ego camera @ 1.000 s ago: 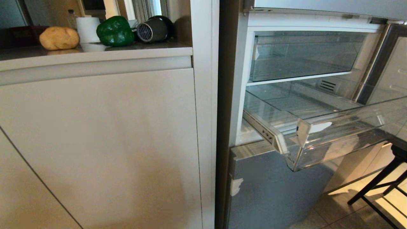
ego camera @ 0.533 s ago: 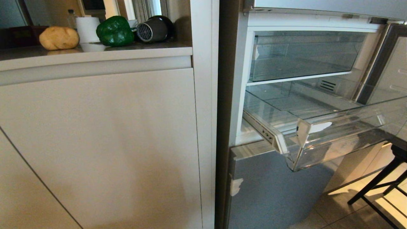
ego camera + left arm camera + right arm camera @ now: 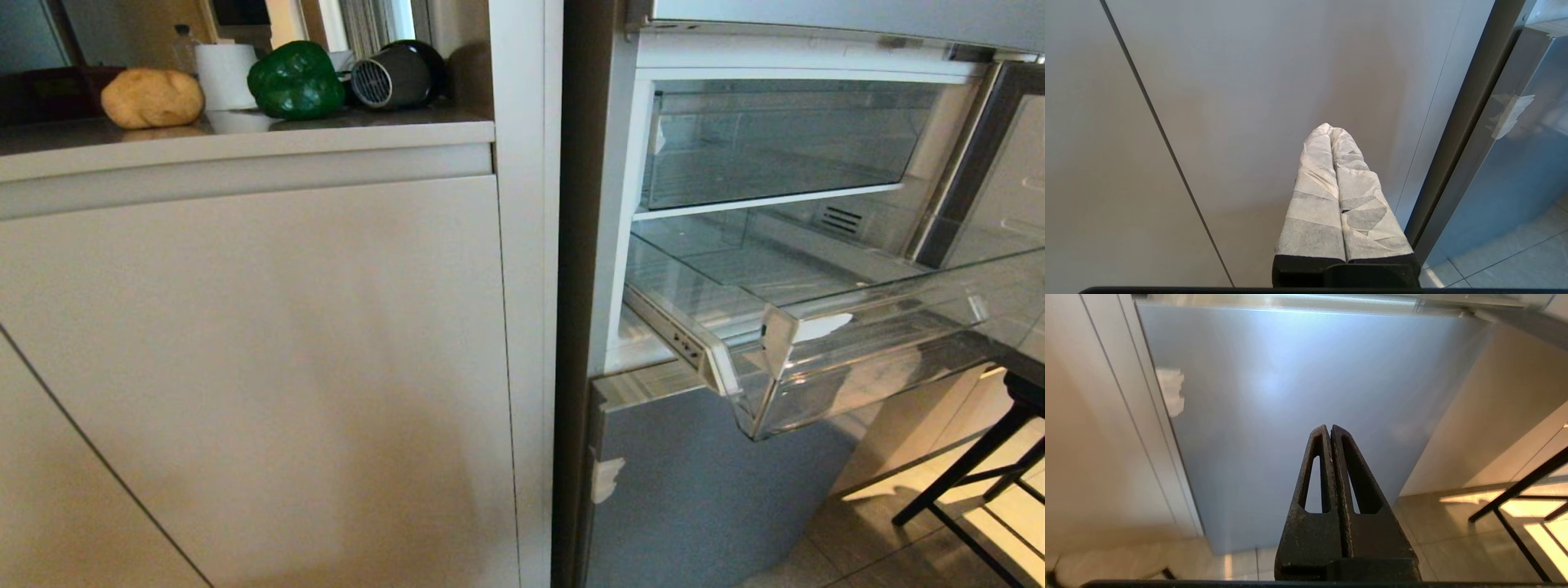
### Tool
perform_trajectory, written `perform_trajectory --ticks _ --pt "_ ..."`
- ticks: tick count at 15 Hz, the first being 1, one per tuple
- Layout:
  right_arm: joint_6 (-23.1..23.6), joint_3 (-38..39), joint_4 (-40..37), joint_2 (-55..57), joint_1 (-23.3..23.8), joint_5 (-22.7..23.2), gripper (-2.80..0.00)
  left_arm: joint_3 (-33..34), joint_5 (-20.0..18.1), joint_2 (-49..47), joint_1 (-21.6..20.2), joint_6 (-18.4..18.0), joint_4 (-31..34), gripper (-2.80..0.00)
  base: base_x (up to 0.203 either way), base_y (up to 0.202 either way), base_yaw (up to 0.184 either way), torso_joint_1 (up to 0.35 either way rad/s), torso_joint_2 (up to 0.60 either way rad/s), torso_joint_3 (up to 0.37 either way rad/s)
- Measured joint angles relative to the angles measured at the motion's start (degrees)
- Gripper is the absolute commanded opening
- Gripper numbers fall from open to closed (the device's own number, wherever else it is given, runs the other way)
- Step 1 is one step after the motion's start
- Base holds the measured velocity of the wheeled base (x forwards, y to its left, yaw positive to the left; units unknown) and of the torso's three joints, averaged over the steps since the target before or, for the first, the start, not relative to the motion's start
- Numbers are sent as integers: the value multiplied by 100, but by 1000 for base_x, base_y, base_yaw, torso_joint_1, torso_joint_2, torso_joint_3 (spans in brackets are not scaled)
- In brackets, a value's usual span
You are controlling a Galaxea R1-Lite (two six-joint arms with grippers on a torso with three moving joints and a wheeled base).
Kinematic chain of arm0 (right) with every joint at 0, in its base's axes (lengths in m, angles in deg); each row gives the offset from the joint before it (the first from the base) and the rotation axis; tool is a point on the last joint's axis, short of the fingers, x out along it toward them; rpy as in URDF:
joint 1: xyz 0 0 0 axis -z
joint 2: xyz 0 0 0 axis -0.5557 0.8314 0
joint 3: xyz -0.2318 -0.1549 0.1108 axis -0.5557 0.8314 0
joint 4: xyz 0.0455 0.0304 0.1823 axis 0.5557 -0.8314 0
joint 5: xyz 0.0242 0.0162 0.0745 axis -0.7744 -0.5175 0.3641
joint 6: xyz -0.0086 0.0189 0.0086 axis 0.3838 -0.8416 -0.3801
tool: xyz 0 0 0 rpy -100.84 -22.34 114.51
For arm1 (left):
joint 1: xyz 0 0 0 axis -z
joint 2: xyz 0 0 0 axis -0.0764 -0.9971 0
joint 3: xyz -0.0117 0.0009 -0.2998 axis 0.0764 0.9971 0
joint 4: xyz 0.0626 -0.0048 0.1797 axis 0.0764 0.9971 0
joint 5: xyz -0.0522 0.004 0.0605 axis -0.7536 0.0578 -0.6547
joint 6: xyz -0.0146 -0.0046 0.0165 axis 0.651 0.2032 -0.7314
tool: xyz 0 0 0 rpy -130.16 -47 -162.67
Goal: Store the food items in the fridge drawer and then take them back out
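Drawer open and bare, food out on the worktop

I see the pepper (image 3: 295, 81) and potato (image 3: 152, 98) sitting on the worktop (image 3: 245, 140) far left, well apart from the empty fridge drawer (image 3: 857, 343) pulled out on the right; whether storing is done or pending, I can't tell. My left claw (image 3: 1331, 130) and right claw (image 3: 1329, 428) are both fully closed, holding nothing.

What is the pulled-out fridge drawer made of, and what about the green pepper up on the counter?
The fridge drawer looks like clear hard plastic: you can see straight through its walls, and its edges catch the light. The green pepper has a very shiny, smooth, lumpy skin; it could be real or a plastic model, the look alone can't settle it.
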State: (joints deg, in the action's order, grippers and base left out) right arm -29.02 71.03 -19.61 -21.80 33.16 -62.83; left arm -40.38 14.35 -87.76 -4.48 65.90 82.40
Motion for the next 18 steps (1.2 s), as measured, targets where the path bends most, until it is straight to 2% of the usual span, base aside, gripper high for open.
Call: perform_trajectory --ticks 5,18 --pt "11 45 28 0 0 -144 -280 0 0 0 0 0 2 -280 0 0 0 28 -99 -75" --pt "-12 46 19 2 5 -146 -280 0 0 0 0 0 0 -280 0 0 0 176 -515 -342"
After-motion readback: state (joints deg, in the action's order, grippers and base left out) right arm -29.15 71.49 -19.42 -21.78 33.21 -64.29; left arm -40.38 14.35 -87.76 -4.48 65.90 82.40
